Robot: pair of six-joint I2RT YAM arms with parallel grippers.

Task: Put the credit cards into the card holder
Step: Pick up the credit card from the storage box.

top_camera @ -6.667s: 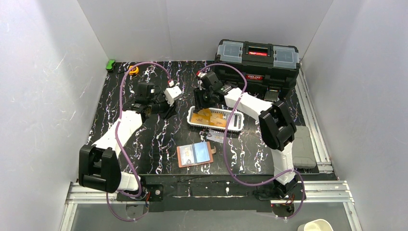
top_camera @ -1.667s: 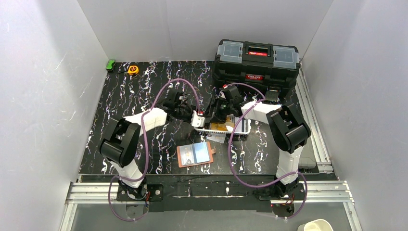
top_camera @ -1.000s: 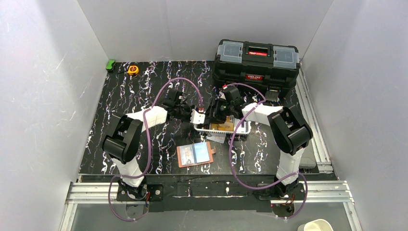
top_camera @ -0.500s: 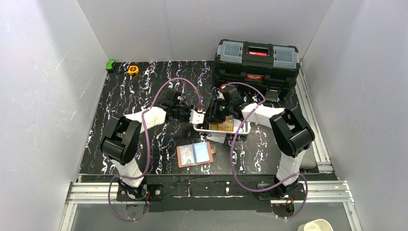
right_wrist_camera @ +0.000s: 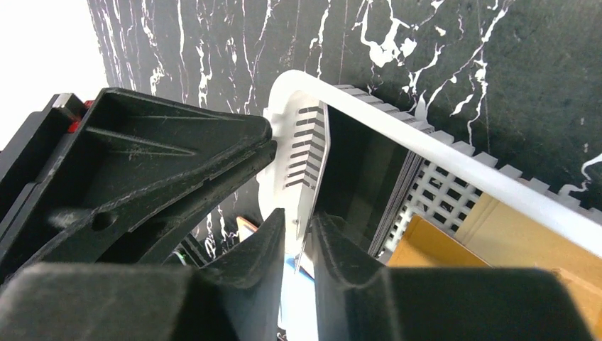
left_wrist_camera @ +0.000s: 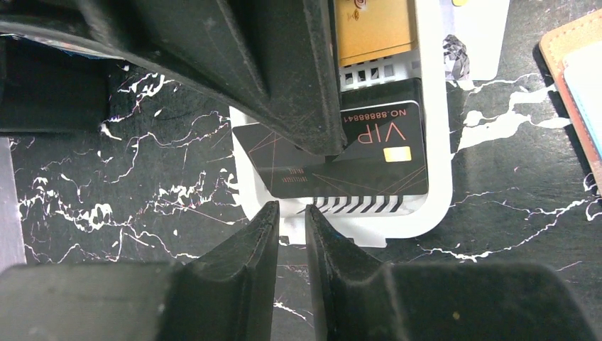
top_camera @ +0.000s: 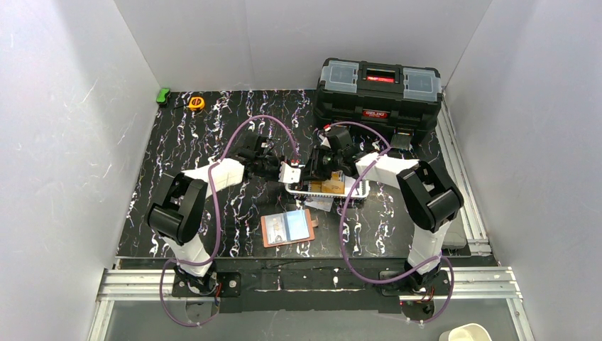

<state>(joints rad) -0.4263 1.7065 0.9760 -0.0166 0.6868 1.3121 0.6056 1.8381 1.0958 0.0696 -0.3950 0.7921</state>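
A black VIP credit card [left_wrist_camera: 355, 160] leans tilted at the left end of a white slotted basket [left_wrist_camera: 436, 142]. My right gripper [right_wrist_camera: 298, 219] straddles that card's [right_wrist_camera: 358, 167] upper edge with narrow jaws. One pad lies on the black face and a thin gap shows on the other side. My left gripper [left_wrist_camera: 291, 211] is shut on the basket's left rim. Gold-orange cards [left_wrist_camera: 373, 28] lie flat further along the basket. The salmon card holder [top_camera: 287, 228] lies open in front of the basket, a light blue card [left_wrist_camera: 586, 78] on it.
A pale card [left_wrist_camera: 475, 35] lies on the table beside the basket's near side. A black toolbox [top_camera: 380, 89] stands at the back right, close behind the right arm. A yellow tape measure [top_camera: 196, 103] and a green object [top_camera: 163, 94] sit at the back left.
The right jaws have narrowed round the black card's edge over the last second. Earlier, both arms came down to the basket and the left gripper took its left rim.
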